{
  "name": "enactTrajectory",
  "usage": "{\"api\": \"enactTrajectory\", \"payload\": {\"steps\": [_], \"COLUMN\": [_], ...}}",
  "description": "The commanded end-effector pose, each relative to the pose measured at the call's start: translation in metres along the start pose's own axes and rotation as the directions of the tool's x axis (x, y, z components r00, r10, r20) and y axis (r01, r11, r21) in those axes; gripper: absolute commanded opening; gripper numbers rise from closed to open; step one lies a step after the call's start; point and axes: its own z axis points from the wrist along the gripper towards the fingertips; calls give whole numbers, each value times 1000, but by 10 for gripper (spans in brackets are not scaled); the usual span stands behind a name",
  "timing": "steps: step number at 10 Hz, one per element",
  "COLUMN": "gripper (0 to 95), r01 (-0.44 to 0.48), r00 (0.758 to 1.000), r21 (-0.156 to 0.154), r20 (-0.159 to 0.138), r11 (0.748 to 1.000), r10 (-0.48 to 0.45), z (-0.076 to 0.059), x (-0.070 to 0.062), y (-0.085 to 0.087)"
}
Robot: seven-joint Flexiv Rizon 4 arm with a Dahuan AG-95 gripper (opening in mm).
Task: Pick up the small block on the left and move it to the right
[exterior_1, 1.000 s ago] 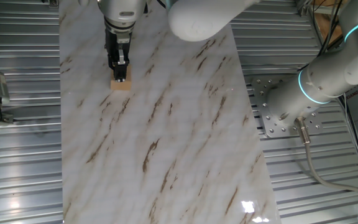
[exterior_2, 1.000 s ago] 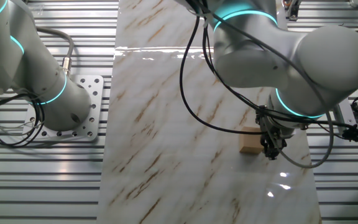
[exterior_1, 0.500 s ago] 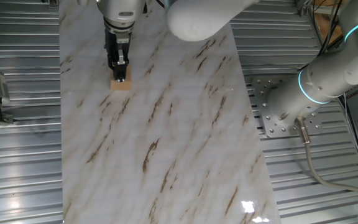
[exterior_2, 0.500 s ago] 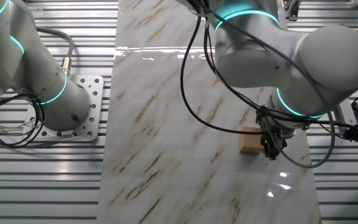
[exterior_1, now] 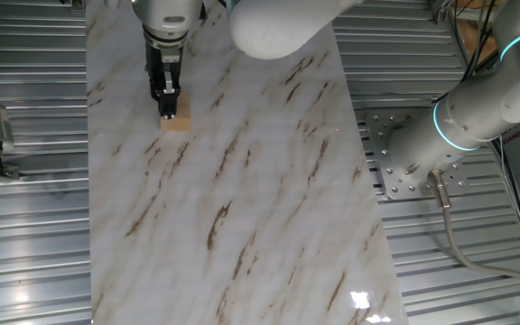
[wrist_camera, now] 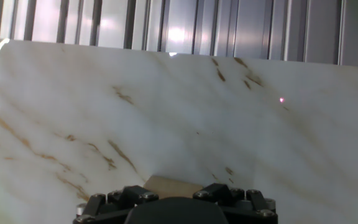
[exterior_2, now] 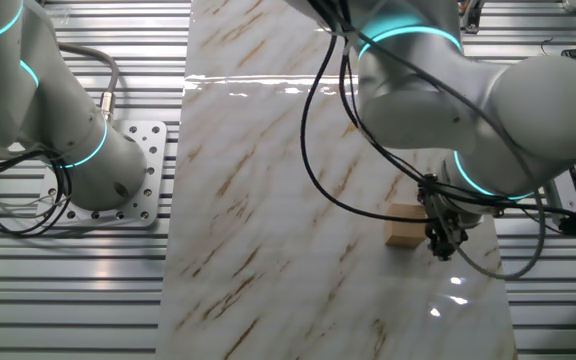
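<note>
Though half hidden behind the tool (exterior_1: 166,110), the small block (exterior_1: 179,122) beside it, tool's grip empty.

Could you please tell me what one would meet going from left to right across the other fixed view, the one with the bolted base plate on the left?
Perforated metal base plate → marble-patterned white table top → small light-tan wooden cube → black two-finger claw.

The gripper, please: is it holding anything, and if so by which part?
It is holding nothing: the gripper is above one edge of the small block, with its fingers open.
</note>
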Motion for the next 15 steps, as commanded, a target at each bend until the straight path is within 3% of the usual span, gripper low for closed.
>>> {"api": "enactTrajectory", "payload": {"steps": [1, 12, 13, 14, 15], "gripper": [760, 760, 570, 190, 190], "r01": [-7, -17, -16, -12, -18], "r00": [1000, 1000, 1000, 1000, 999], "r21": [-3, 18, 18, 19, 26], "r20": [1, 17, 18, 22, 39], "r11": [1000, 1000, 1000, 1000, 1000], "r10": [7, 17, 16, 12, 17], "z": [0, 19, 20, 23, 27], "x": [3, 8, 9, 12, 13], "y": [2, 9, 8, 6, 7]}}
